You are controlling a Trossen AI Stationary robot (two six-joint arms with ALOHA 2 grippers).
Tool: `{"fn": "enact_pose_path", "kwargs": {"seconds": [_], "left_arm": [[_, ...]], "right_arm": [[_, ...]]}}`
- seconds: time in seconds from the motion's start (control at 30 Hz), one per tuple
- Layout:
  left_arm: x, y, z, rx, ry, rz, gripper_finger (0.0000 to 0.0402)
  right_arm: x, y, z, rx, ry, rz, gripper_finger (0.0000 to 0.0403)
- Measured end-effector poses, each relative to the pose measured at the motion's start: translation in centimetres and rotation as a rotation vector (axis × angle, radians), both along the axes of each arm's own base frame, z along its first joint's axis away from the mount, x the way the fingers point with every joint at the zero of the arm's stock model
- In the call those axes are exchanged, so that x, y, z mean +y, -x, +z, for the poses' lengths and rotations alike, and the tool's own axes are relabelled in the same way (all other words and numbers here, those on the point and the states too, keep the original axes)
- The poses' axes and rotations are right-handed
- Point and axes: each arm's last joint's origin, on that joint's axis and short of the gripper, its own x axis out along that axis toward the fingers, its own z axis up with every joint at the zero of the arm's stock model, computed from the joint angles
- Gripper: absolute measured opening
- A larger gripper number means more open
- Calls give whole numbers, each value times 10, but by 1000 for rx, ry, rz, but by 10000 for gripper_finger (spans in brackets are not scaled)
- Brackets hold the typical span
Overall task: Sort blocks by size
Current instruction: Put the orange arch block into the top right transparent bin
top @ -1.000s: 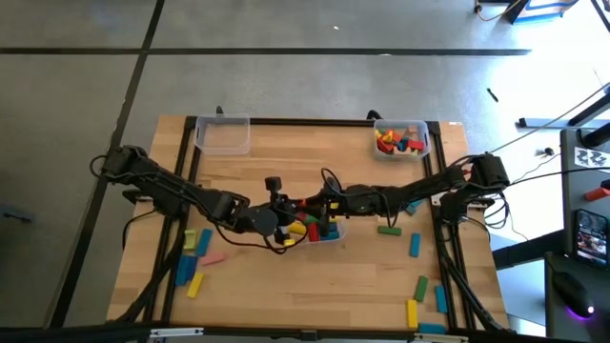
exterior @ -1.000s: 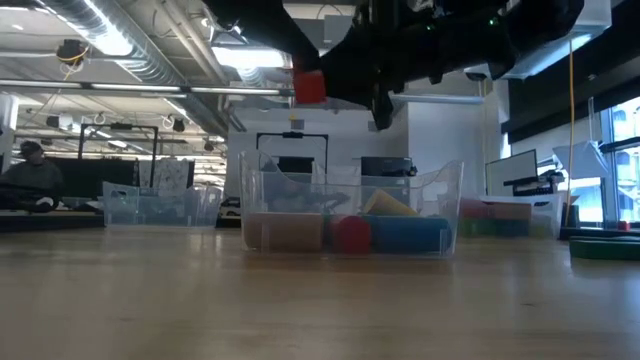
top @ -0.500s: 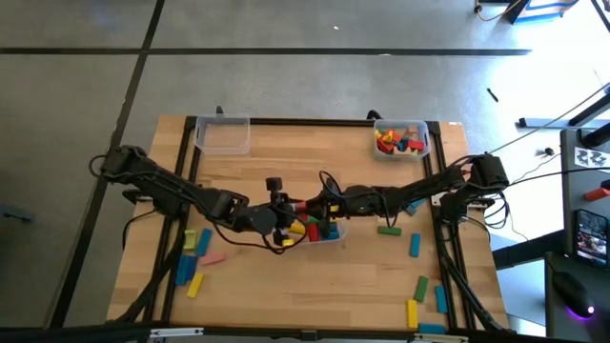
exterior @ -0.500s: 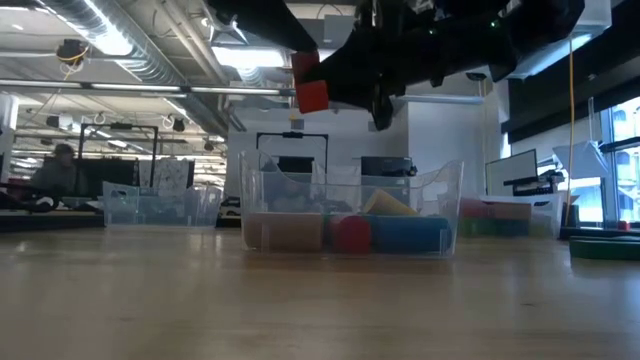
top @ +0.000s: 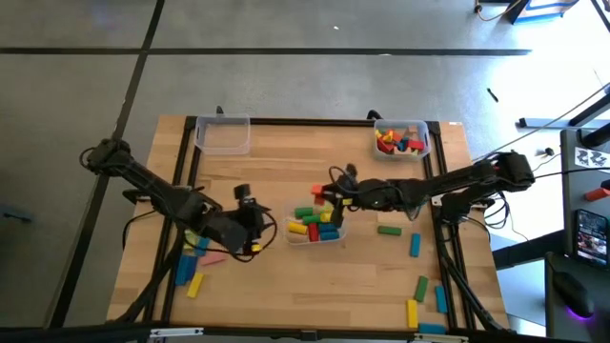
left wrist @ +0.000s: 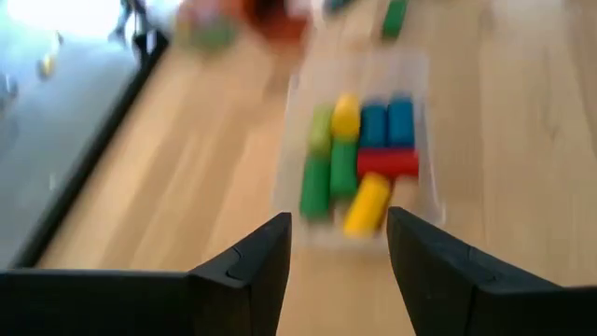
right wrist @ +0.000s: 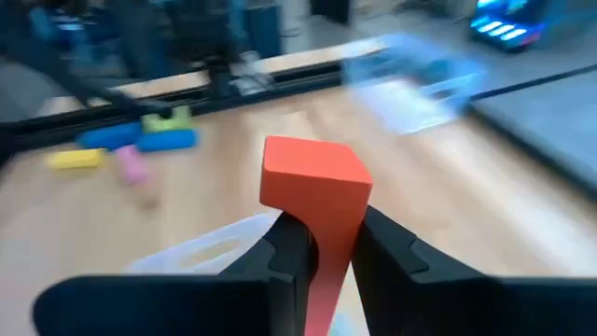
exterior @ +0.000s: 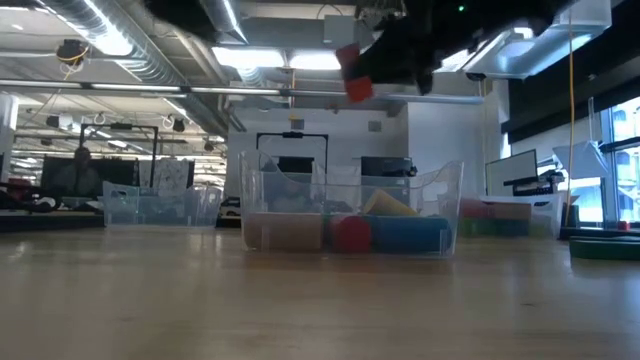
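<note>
Pale matt wood grain on table (top: pixel 286 276). Clear glossy plastic on centre bin (exterior: pixel 445 215), same on bins at 11 (top: pixel 222 135) and 1 o'clock (top: pixel 401 148). Smooth painted wood on red block (right wrist: pixel 312 179), matt. Dark matt plastic on left gripper (left wrist: pixel 336 245) fingers.

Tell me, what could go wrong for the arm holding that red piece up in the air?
The right gripper pinches the red block around its middle, but it might slip and fall into the centre bin beneath. The left gripper hangs open nearby, so the arms could bump.
</note>
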Motion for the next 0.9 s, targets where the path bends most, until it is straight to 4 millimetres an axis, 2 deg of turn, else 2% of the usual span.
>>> {"fn": "enact_pose_path", "kwargs": {"seconds": [0.23,0.47,0.77,0.9], "left_arm": [[0,17,-21,80,89,156,171],[2,20,-35,107,72,161,171],[1,21,-37,107,74,161,171],[0,20,-37,100,76,154,171]], "right_arm": [[-21,42,31,76,92,-174,63],[-61,79,44,170,112,-367,68],[-119,111,29,409,78,-639,69],[-140,122,24,462,37,-725,69]]}}
